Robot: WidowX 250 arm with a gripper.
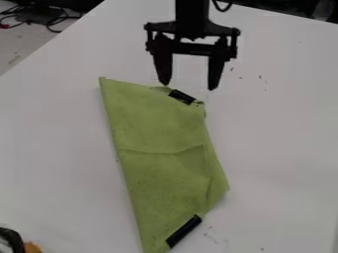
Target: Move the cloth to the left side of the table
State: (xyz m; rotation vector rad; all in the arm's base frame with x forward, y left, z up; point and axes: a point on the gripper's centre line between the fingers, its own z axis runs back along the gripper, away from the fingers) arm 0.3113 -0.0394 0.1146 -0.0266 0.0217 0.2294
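A green cloth point(158, 170) is seen spread on a white table point(284, 148), its length stretched from the upper middle of the camera view down to the bottom edge, a little left of centre. The cloth is marked by a crease across its middle and by a narrow fold along its right side, where the outline is pushed out to a blunt corner. Two black strips are carried on its right-hand border, a short one point(182, 97) set at a slant near the top and a longer one point(184, 231) set at the opposite slant near the bottom. Above the cloth's top edge, a black gripper point(189, 86) is hung point-down from the arm point(191, 15), its two fingers spread well apart and nothing pinched between them. The left fingertip in the view is placed right by the cloth's upper border; whether the fabric is touched cannot be told. Small dark specks are scattered on the tabletop to the right of the gripper and near the lower strip. At the lower left corner, a dark object point(10, 240) is cut off by the frame, with an orange piece point(31, 247) beside it. Thin cables point(58, 23) are strewn beyond the table's edge at upper left.
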